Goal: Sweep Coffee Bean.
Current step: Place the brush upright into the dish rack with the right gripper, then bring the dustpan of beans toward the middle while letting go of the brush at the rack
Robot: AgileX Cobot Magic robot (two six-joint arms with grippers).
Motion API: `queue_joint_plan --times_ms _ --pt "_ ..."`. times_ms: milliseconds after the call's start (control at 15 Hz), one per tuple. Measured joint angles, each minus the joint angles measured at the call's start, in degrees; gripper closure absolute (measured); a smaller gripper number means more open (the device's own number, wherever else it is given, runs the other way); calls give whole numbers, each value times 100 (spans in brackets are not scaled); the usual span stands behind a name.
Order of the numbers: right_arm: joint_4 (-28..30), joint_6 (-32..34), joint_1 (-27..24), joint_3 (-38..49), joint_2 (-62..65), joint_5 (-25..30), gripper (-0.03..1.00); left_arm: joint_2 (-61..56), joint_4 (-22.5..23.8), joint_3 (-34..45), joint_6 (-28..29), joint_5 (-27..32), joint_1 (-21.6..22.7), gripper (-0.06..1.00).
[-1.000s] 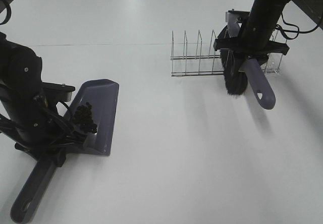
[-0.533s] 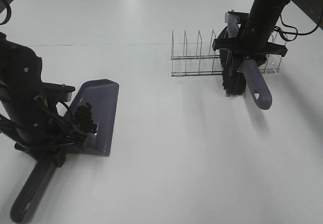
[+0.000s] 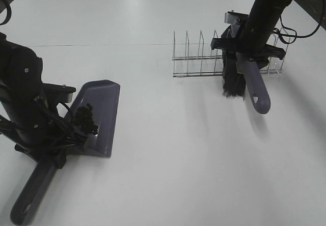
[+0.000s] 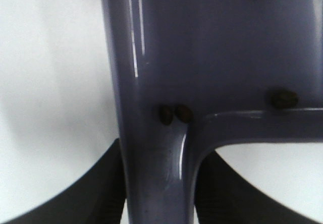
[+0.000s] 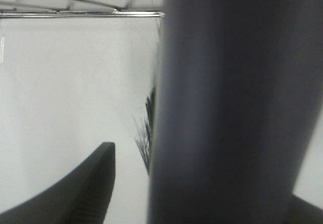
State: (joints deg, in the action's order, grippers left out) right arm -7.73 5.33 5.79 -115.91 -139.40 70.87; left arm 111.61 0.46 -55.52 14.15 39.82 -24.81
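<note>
**Sweep Coffee Bean: beans in pan, brush at rack**

Status. The beans [image 3: 85, 119] lie in a small dark cluster inside the dustpan [image 3: 104, 109], at the near left of the surface [image 3: 168, 154]. A few sit against the rear wall where the handle joins, as the left wrist view shows [image 4: 175, 114]. No loose beans are visible on the surface.

Left tool [image 3: 51, 144]. It is pinched on the dustpan handle [image 4: 154, 183], a dark finger [image 4: 96, 193] on each side.

Right tool [image 3: 244, 53]. It is clamped on the brush [image 3: 244, 78] handle. The bristles [image 3: 233, 83] point down, directly in front of the wire rack [image 3: 198, 58] at the far right; contact with the rack cannot be confirmed.

Procedure, as judged from the layout:
1. The sweep appears complete; the step in hand is likely stowing the brush.
2. Keep the dustpan level, with the rear edge low, so the beans do not roll out of the open front lip.
3. Align the brush with a rack slot before lowering. The bristles may snag on the thin wires.

Surroundings. The surface is plain white and matte, with a faint seam line across the far half. Cables hang near the right arm.
</note>
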Motion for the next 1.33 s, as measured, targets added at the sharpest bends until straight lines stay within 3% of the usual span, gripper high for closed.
queue_joint_plan --times_ms 933,1267,1333 --pt "510 0 0 11 888 -80 43 0 0 0 57 0 0 61" --pt "447 0 0 11 1364 -74 43 29 -46 -109 418 -23 0 61" --pt "183 -34 0 11 1553 -69 43 74 -46 -241 441 -34 0 61"
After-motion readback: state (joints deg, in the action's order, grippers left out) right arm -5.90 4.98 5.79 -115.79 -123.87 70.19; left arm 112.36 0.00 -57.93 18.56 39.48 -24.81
